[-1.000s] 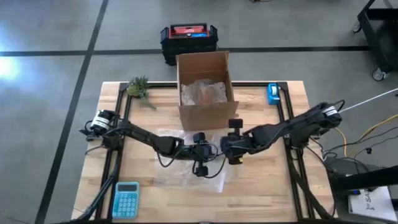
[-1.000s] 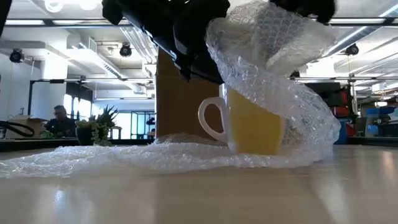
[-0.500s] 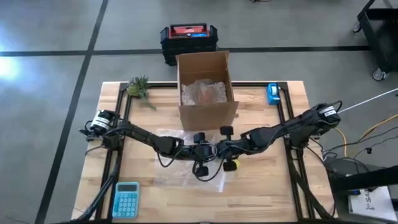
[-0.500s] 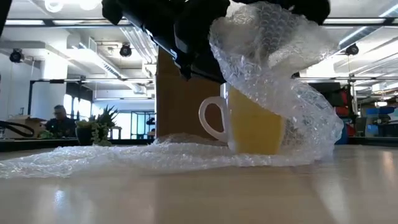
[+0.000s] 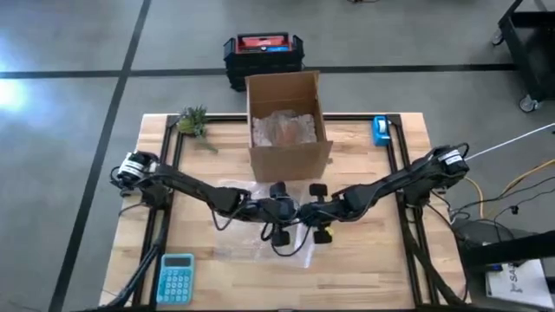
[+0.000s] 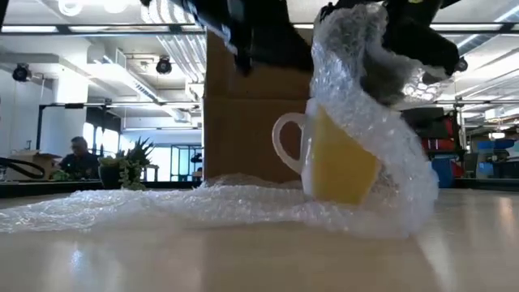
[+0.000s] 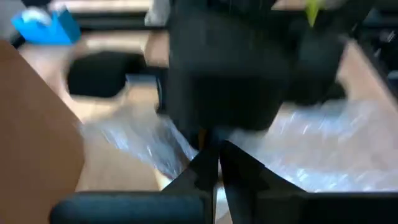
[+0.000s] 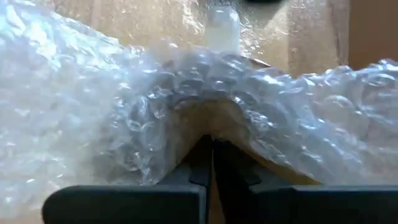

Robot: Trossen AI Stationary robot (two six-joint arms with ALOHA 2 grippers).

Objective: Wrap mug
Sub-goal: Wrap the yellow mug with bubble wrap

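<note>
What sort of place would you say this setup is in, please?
Probably a robotics lab or workshop in an open-plan office: a wooden table on a concrete floor, ceiling lights, and a person seated at a desk behind.

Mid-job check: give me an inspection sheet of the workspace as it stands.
Surface: wooden table, bubble wrap spread over its middle.
Job's things: yellow mug tilted, wrap draped over its top and one side; handle bare.
Clutter: open cardboard box, calculator, small plant, blue tape dispenser.
Grippers: left pincer shut; right pincer shut on the wrap.
Cables: loose bundle beyond the right edge.
Surroundings: seated person far behind; black crate on the floor.
</note>
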